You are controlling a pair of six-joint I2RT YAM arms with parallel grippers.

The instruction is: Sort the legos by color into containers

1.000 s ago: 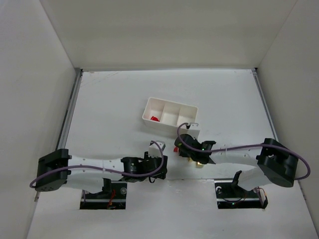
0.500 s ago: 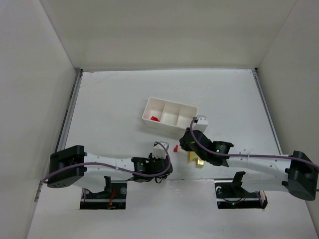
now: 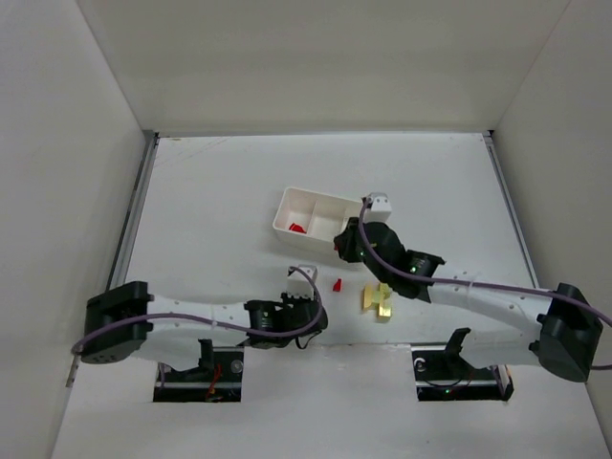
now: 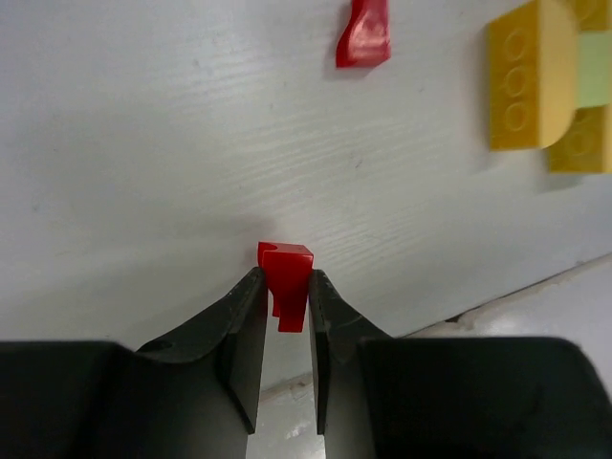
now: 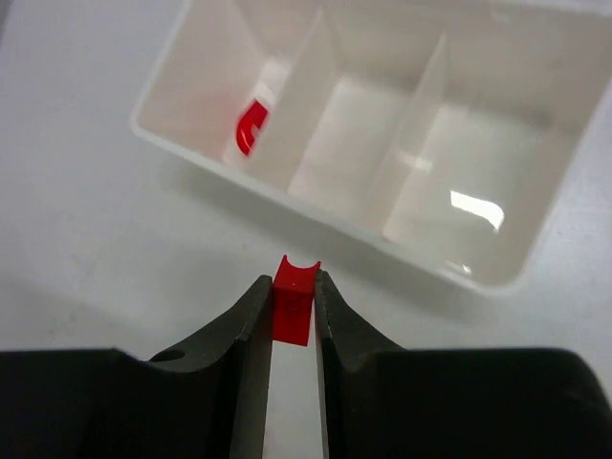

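The white tray [image 3: 356, 206] has three compartments; a red lego [image 3: 297, 228] lies in the left one, also in the right wrist view [image 5: 251, 127]. My right gripper [image 3: 342, 249] is shut on a red brick [image 5: 294, 304] just in front of the tray's near wall [image 5: 316, 206]. My left gripper [image 3: 312, 306] is shut on another red brick [image 4: 285, 273] low over the table. A loose red piece [image 3: 337, 284] [image 4: 364, 33] lies ahead of it. Yellow bricks [image 3: 379, 300] [image 4: 521, 86] joined to a pale green one [image 4: 593, 81] lie to the right.
White walls enclose the table on three sides. The table's near edge [image 4: 535, 287] runs close behind the left gripper. Both arm bases sit at the near edge.
My right gripper has moved from beside the yellow bricks up to the tray's near wall with the red brick in it. My left gripper has shifted only slightly.
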